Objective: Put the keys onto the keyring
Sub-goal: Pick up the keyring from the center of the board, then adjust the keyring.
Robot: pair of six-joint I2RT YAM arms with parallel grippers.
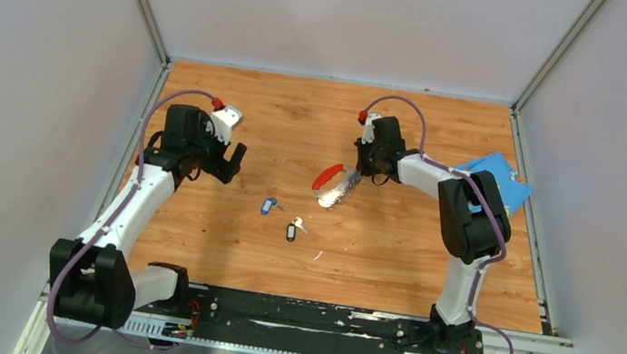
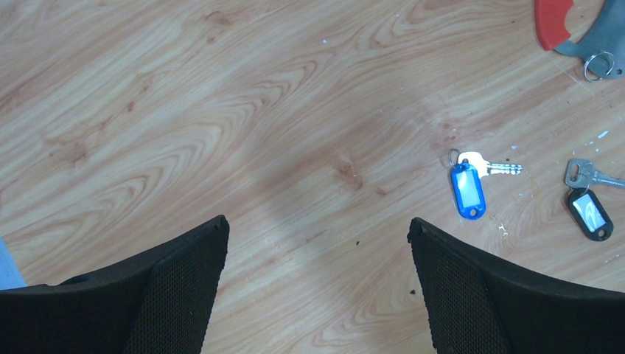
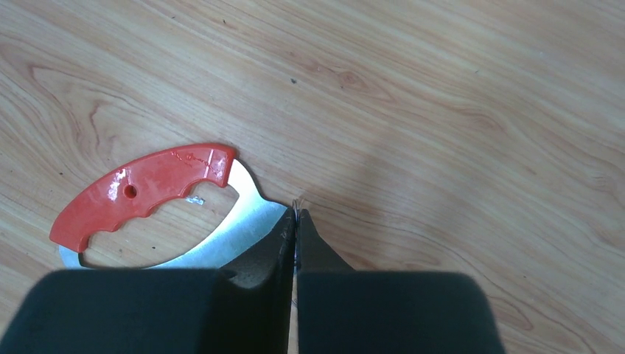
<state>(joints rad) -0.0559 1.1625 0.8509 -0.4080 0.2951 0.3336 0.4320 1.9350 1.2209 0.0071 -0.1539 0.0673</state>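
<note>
Bright, even overhead light; faint soft shadows on wooden table [image 1: 393, 242]; small glare spots on keyring [image 3: 147, 184]; wrist views sharp.

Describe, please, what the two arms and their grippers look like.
Both the left arm and the right arm have white links with bulky black joint housings. A thin lilac cable loops along each, and a small red cap sits near each wrist. The left gripper and right gripper have black fingers; the left's show a fine mesh texture.
</note>
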